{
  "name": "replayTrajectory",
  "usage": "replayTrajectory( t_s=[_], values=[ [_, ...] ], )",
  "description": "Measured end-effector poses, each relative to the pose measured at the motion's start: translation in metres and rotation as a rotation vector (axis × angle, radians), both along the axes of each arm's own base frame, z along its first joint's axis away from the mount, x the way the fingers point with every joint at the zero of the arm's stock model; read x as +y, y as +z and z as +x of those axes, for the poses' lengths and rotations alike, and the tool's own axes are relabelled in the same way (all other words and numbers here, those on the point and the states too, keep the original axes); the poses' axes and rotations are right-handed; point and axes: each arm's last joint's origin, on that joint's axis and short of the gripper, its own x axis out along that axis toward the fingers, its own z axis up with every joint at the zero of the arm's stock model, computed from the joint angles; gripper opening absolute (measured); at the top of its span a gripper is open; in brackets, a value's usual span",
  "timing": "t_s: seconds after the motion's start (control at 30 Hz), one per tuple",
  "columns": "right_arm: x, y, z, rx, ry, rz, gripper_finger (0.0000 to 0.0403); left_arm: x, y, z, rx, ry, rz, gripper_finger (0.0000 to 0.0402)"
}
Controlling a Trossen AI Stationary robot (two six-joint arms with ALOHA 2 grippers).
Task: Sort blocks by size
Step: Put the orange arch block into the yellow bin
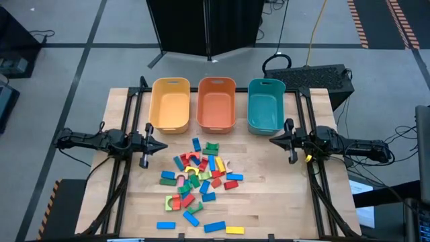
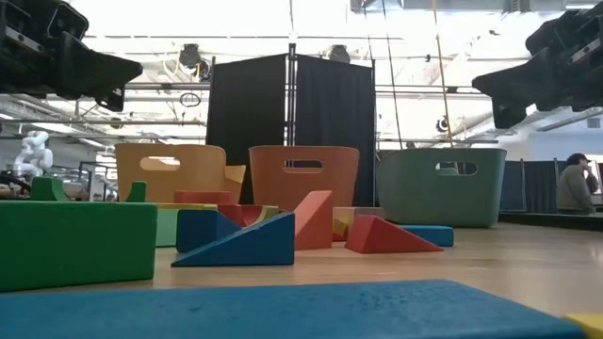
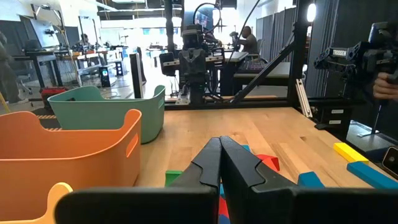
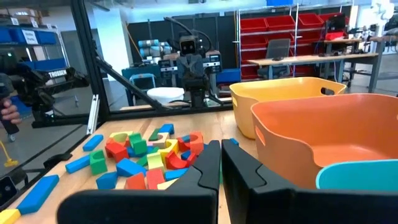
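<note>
A heap of small wooden blocks (image 1: 198,180) in red, blue, green, yellow and pink lies on the table's middle and near part, also seen as the blocks (image 4: 146,157) in the right wrist view. My left gripper (image 1: 165,145) hovers shut at the table's left side, pointing level toward the centre, clear of the blocks. My right gripper (image 1: 271,140) hovers shut at the right side, pointing level toward the centre. Neither holds anything.
Three bins stand in a row at the table's far side: yellow (image 1: 170,103), orange (image 1: 216,103) and teal (image 1: 266,105). Loose blue and yellow bars (image 1: 224,228) lie near the front edge. Black frame rails (image 1: 316,181) run along both table sides.
</note>
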Motion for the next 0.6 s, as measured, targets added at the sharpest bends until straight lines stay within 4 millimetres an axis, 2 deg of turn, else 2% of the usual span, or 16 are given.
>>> replayTrajectory(
  t_s=[0.3, 0.6],
  values=[
    [-0.0001, 0.0001, 0.0000, -0.003, 0.000, 0.102, 0.0000, 0.0000, 0.0004, 0.0000, -0.004, 0.002, -0.001, 0.0008],
    [-0.0031, 0.0093, -0.0011, -0.099, -0.103, 0.037, 0.0000, 0.0009, 0.0024, -0.0001, -0.026, 0.031, 0.021, 0.0008]
  ],
)
